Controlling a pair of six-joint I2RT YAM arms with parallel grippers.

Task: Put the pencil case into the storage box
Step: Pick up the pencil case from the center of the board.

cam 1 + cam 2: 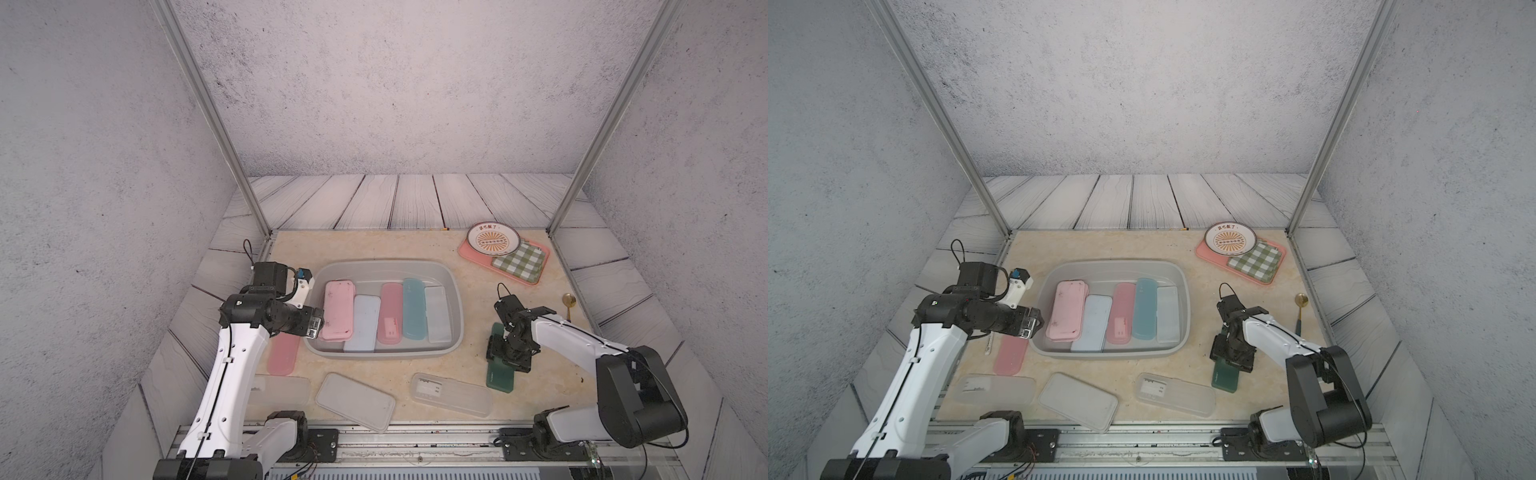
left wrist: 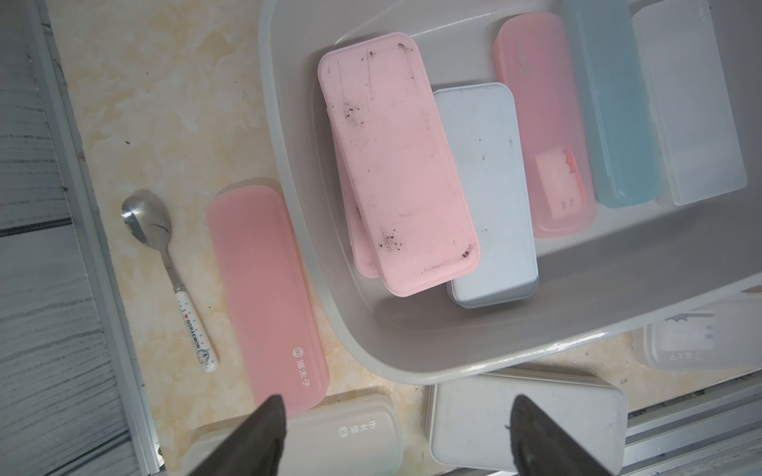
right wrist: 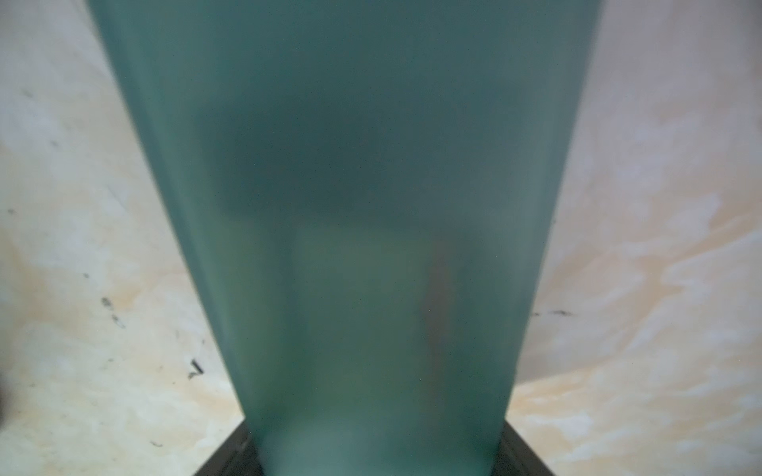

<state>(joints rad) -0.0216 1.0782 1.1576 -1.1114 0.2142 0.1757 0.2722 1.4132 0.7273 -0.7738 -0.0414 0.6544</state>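
Right of box (image 1: pixel 386 264), right gripper (image 1: pixel 505 353) straddles green case (image 1: pixel 500 378) across its width, apparently to lift; whether jaws pinch yet, cannot tell. Left gripper (image 2: pixel 398 399) hangs wide, empty.

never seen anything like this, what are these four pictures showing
It is a robot with two arms at a table, each ending in a two-fingered gripper. Two pictures look down on the whole scene; the other two come from a camera on each wrist. In the middle stands the grey storage box, with several pencil cases inside. More cases lie around it, plus a pink tray with a plate. The left gripper is open and empty. The right gripper straddles the green pencil case, which lies on the table; whether it grips yet is unclear.
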